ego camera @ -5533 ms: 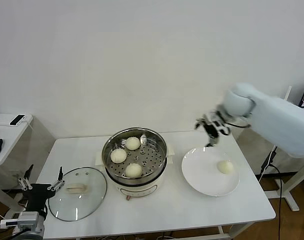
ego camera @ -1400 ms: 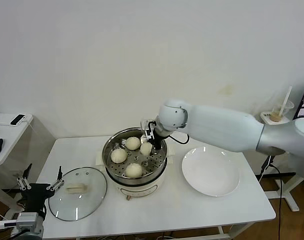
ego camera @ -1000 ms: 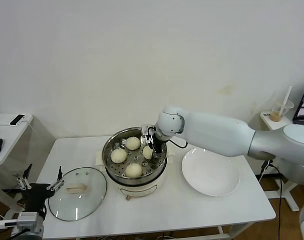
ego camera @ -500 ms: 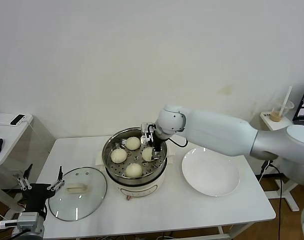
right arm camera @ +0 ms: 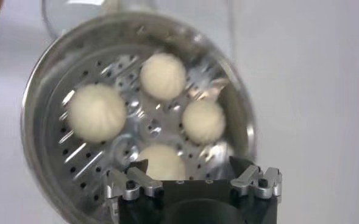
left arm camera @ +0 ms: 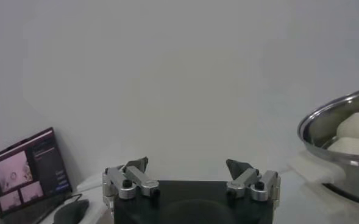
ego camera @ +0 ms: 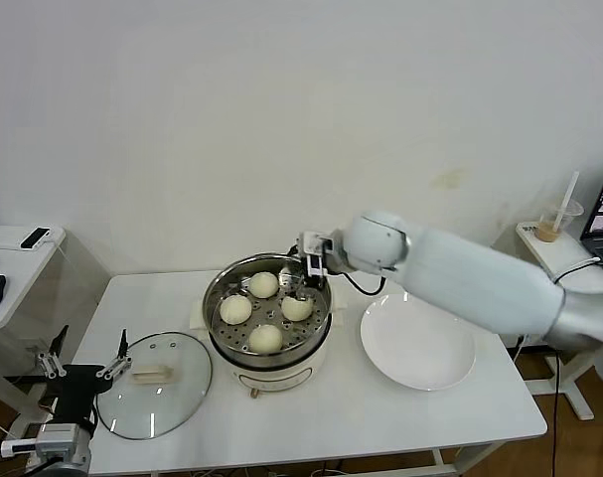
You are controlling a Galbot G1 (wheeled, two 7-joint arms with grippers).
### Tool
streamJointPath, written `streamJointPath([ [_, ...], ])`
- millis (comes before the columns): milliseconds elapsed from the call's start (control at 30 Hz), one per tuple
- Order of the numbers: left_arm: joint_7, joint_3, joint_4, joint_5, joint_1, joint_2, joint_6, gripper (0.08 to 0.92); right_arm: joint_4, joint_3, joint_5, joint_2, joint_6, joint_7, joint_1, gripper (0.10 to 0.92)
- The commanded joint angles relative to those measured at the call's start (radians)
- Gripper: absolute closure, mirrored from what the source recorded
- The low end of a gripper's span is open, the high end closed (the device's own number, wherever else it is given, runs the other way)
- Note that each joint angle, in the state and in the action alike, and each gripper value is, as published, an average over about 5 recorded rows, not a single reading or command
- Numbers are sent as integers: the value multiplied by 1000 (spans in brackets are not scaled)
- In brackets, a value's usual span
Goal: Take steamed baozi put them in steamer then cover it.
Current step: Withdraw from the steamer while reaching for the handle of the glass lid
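Four cream-white baozi [ego camera: 297, 308] lie in the shiny steamer [ego camera: 222, 283] on its white pot base, and all four show in the right wrist view [right arm camera: 203, 120]. My right gripper [ego camera: 308, 278] is open and empty, just above the steamer's back right rim [right arm camera: 191, 167]. The glass cover [ego camera: 182, 393] with its cream handle [ego camera: 150, 374] lies flat on the table, left of the steamer. My left gripper [ego camera: 89, 344] is open and empty at the table's left front edge, beside the cover [left arm camera: 186, 164]. The steamer's rim [left arm camera: 334, 115] shows in the left wrist view.
An empty white plate [ego camera: 417, 343] lies right of the steamer. A side table [ego camera: 13, 248] with a phone stands at the far left. A drink cup with a straw [ego camera: 556, 221] stands at the far right.
My right gripper set the fourth baozi down in the steamer, let go of it, and has drawn back up toward the back right rim. The left arm has not moved.
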Motion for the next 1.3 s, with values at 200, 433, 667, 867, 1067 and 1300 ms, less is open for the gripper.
streamJointPath([
  [200,8,24,25,12,1,-6,-73,177,139,850,-206,-15,464,447,-866,203],
  [433,1,53,62,143,14,-11,-86,177,167,1219,-257,99,689,397,-1254,203],
  [667,-17,43,192,662,43,19,-144,177,275,1505,-240,289,712,355,-1529,203],
  [867,-73,-35,254,1013,120,46,-216,177,261,1583,-267,378,718,379,-1586,203],
  [1067,-97,-39,294,1175,175,69,-245,177,258,1599,-297,405,726,392,-1604,203],
  [1300,-85,19,392,1239,45,102,-244,177,260,1598,-308,417,731,398,-1614,203],
])
